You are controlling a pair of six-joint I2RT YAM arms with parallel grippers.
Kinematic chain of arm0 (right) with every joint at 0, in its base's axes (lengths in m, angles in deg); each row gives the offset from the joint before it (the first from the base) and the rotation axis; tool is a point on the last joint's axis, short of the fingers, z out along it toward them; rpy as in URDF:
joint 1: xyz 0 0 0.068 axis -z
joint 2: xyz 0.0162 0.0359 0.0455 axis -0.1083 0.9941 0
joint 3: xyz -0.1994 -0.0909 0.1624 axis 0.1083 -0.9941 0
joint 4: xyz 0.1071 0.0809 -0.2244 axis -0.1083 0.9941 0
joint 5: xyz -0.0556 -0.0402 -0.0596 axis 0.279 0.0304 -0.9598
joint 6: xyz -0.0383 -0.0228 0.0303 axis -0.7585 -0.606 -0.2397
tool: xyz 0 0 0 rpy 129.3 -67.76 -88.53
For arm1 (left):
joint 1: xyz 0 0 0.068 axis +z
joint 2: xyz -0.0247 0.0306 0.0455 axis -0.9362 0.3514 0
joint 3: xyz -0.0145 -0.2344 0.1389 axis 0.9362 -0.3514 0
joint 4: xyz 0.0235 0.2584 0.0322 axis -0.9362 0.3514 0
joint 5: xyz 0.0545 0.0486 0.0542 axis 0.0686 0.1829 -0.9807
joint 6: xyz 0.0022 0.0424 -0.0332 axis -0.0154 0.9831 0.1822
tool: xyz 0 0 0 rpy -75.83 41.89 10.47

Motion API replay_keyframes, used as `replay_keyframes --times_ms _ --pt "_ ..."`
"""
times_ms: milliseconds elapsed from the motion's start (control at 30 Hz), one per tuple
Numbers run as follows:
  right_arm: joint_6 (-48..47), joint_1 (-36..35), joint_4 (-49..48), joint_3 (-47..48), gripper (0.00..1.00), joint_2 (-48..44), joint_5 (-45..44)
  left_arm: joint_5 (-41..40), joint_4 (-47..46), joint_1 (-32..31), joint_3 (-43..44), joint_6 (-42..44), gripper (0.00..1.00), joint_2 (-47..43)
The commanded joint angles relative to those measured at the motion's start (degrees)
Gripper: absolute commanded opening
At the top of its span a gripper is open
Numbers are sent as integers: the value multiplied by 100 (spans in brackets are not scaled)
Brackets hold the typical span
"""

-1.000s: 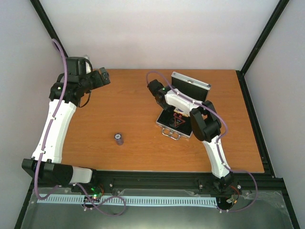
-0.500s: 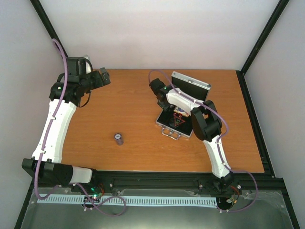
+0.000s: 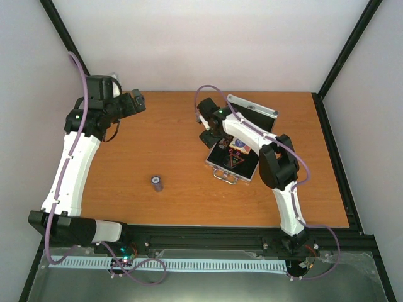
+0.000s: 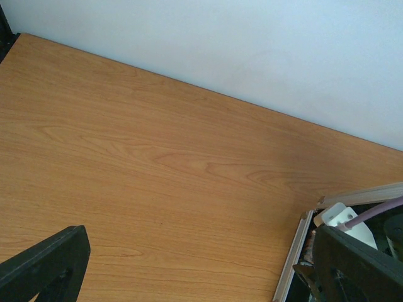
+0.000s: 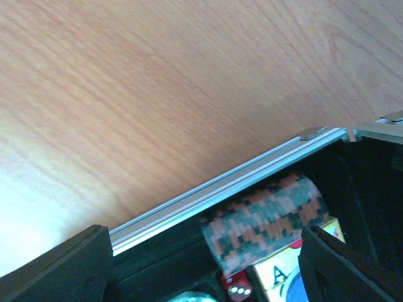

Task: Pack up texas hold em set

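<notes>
Over the far left edge of the case (image 3: 247, 168), the right hand (image 5: 201, 245) hangs with its two fingers apart and nothing between them. Right under it, inside the case by that same edge, lies a red and black chip roll (image 5: 264, 217). Next to the roll, deeper in the case, is a card box (image 5: 280, 274) with a letter A on it, and a red triangle (image 3: 235, 161) sits in the middle of the case. The lid (image 3: 252, 113) stands up at the far side of the case. I think the job is at the step of filling the case, and it looks mostly done. One dark chip stack (image 3: 157, 183) stands alone on the bench (image 3: 157, 138), well apart from the case, off to its near left. I think the next move is to go and get that stack, close the fingers on it and lay it in the case, and after that push the lid down. The left hand (image 3: 137, 100) is far from the case, off to its far left, and its fingers are apart too, holding nothing. Counting them: one case, one lid, one chip roll inside, one card box, one red triangle, and one chip stack out on the bench. Other small bits in the case are too tiny to count.
</notes>
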Motion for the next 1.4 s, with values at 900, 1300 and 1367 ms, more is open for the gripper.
replay_keyframes --times_ms 900,1300,1367 --pt "1127 -2916 883 1607 88 548 1774 166 -31 36 455 -389 100 -886" --pt "1266 -2918 922 2535 80 1431 1389 187 -44 32 363 -258 100 -949" --pt "1244 -2916 956 2533 79 1458 1285 219 -63 32 333 -267 100 -948"
